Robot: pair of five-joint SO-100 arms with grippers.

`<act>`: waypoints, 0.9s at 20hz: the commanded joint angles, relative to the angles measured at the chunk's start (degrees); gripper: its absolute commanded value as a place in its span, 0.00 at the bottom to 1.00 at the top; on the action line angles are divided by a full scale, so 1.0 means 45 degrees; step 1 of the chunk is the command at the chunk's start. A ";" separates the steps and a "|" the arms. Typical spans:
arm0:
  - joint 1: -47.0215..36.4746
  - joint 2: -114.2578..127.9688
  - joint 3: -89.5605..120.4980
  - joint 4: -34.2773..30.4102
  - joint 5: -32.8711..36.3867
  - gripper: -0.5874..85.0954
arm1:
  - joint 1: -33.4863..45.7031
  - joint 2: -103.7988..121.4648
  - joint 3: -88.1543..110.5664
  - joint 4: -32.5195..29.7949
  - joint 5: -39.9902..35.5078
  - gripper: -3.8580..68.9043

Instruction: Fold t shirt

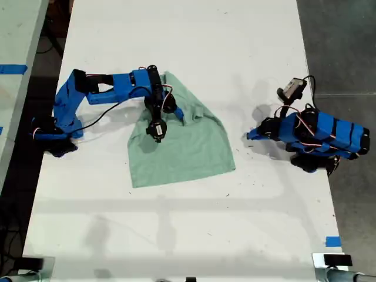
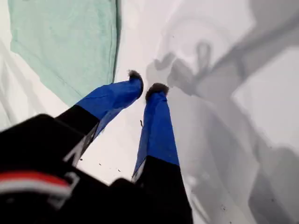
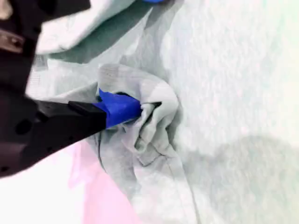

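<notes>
On the white table [image 1: 176, 223], the t shirt [image 1: 188, 147] is lying partly folded toward the exterior view's left, where a bunched fold is being touched by my wide-open second gripper [image 3: 140, 109], while my first gripper [image 2: 147, 88], narrowly parted and empty, is being kept just beside the cloth's edge.

The bunched t shirt [image 3: 149, 116] hides my second hand's [image 3: 133, 109] lower finger; the cloth runs past the second wrist view's edges.

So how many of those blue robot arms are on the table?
2: one arm at the exterior view's left, reaching onto the t shirt; the other arm at its right, off the cloth.
</notes>
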 commanded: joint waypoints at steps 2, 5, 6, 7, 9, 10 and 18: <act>0.0645 0.2441 0.0215 0.0918 -0.0879 0.41 | 0.0078 0.0098 0.0703 -0.0215 0.0059 0.13; 0.0566 0.5469 0.1875 0.0977 -0.1309 0.40 | 0.0078 0.0098 0.0703 -0.0215 0.0059 0.13; 0.0488 0.6523 0.2441 0.0996 -0.1445 0.40 | 0.0078 0.0098 0.0703 -0.0215 0.0059 0.13; 0.0391 0.7676 0.3301 0.1016 -0.1621 0.40 | 0.0078 0.0098 0.0703 -0.0215 0.0059 0.13; -0.0137 1.0078 0.5391 0.1016 -0.1738 0.40 | 0.0078 0.0098 0.0703 -0.0215 0.0059 0.13; -0.0605 1.1309 0.6602 0.1016 -0.1660 0.39 | 0.0078 0.0098 0.0703 -0.0215 0.0059 0.13; -0.6504 1.9434 1.5137 0.0879 0.1641 0.16 | 0.0078 0.0098 0.0703 -0.0215 0.0059 0.13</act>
